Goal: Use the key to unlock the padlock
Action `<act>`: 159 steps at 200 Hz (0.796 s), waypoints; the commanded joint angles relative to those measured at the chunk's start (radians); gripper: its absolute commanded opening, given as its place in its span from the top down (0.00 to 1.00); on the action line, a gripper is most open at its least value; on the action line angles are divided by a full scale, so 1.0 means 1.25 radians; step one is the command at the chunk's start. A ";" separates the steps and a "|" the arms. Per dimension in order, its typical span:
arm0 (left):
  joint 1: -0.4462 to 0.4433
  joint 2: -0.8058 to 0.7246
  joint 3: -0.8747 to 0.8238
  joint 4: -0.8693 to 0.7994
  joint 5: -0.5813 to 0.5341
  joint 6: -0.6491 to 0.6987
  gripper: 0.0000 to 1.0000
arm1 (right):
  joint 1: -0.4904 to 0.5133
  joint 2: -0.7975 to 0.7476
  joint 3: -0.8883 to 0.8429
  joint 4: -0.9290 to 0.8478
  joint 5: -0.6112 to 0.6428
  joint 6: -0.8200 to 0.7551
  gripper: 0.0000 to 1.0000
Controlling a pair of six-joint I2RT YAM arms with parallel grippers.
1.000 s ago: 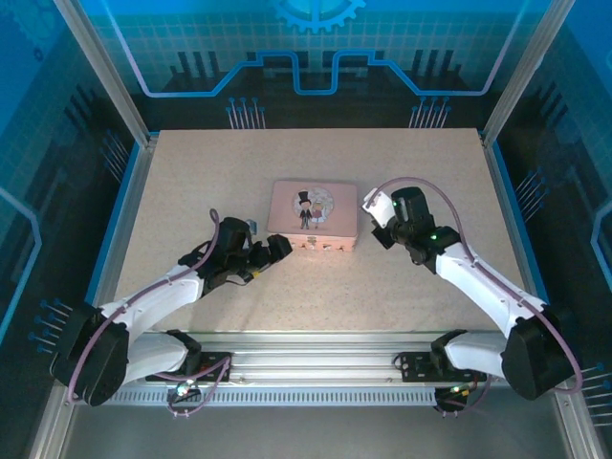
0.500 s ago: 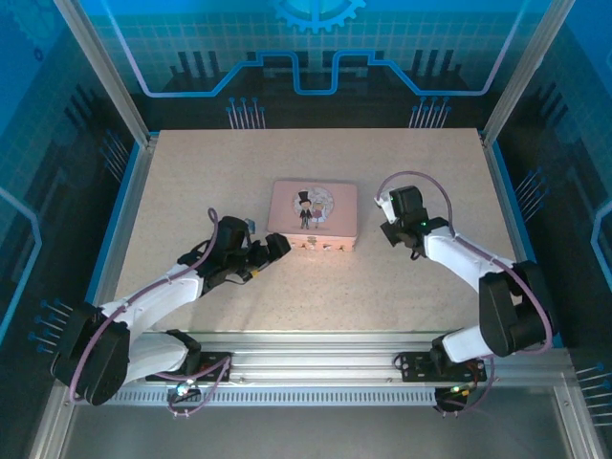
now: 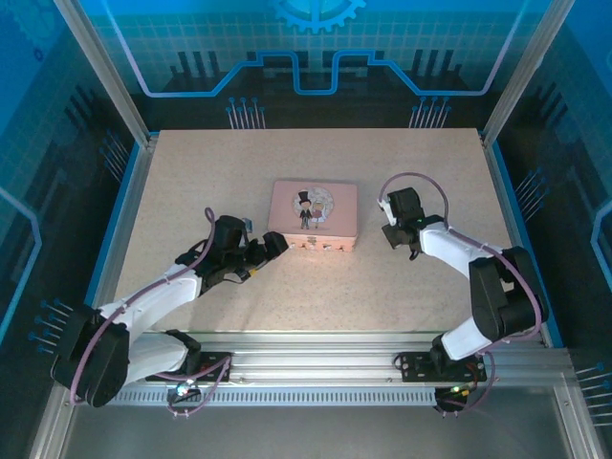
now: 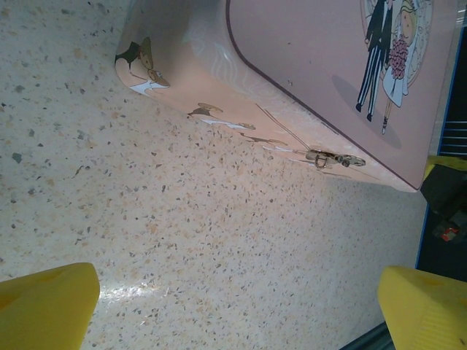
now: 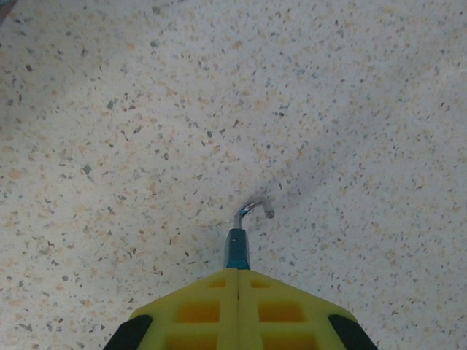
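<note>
— What's going on at the left?

— The left hand [image 3: 268,242] sits low over the speckled counter [image 3: 191,182], just off the near-left corner of the pink box [image 3: 313,206]. Its 2 yellow fingers [image 4: 44,306] are spread wide, with nothing between them.

— And the box itself?

— It lies flat in the middle of the counter, lid up, with a drawing of a bride and groom [image 4: 387,58] on top. From the left wrist you look along its front wall, where a small metal clasp [image 4: 334,157] sits partway along, under the lid's edge. I can't tell whether anything hangs from it.

— Then the right side?

— The right hand [image 5: 237,273] is beside the box's right end, apart from it, pointing down at bare counter. Its fingers are pressed together and pinch a small teal piece [image 5: 236,248] between the tips. A thin silver hook [image 5: 252,210] curls out of the far end of that piece, right above the counter, throwing a faint shadow.

— Is that the padlock or the key?

— I can't tell. Only a narrow teal edge and the bent metal tip stick out past the fingers.
</note>
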State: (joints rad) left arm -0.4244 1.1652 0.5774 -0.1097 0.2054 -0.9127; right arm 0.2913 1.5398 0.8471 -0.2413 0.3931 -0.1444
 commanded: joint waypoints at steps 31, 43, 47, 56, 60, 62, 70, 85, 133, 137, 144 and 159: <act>0.011 -0.045 0.001 -0.033 -0.002 0.018 0.01 | 0.011 0.036 0.049 -0.057 0.015 0.038 0.95; 0.011 -0.050 0.000 -0.036 -0.003 0.018 0.01 | 0.014 0.036 0.052 -0.062 0.021 0.045 0.87; 0.011 -0.053 0.000 -0.038 -0.004 0.017 0.01 | 0.014 0.035 0.053 -0.065 0.023 0.048 0.85; 0.011 -0.057 0.000 -0.040 -0.004 0.016 0.01 | 0.017 0.031 0.057 -0.071 0.026 0.051 0.81; 0.011 -0.058 0.001 -0.041 -0.005 0.017 0.01 | 0.017 0.030 0.059 -0.072 0.026 0.050 0.80; 0.011 -0.059 0.001 -0.041 -0.005 0.018 0.01 | 0.018 0.029 0.060 -0.074 0.026 0.050 0.80; 0.011 -0.062 0.003 -0.044 -0.006 0.018 0.01 | 0.019 0.023 0.063 -0.079 0.029 0.048 0.79; 0.012 -0.065 0.003 -0.048 -0.011 0.018 0.01 | 0.022 0.011 0.076 -0.098 0.031 0.049 0.78; 0.026 -0.064 0.030 -0.077 -0.034 0.038 0.01 | 0.037 -0.085 0.111 -0.159 0.030 0.081 0.67; 0.028 -0.065 0.037 -0.084 -0.039 0.043 0.01 | 0.037 -0.094 0.113 -0.163 0.029 0.087 0.66; 0.033 -0.065 0.048 -0.095 -0.045 0.055 0.01 | 0.037 -0.113 0.114 -0.168 0.025 0.095 0.64; 0.043 -0.064 0.080 -0.129 -0.063 0.086 0.01 | 0.037 -0.152 0.111 -0.171 0.007 0.113 0.59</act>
State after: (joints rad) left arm -0.3943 1.1019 0.6010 -0.1989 0.1749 -0.8803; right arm 0.3283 1.4307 0.9600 -0.4068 0.4179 -0.0544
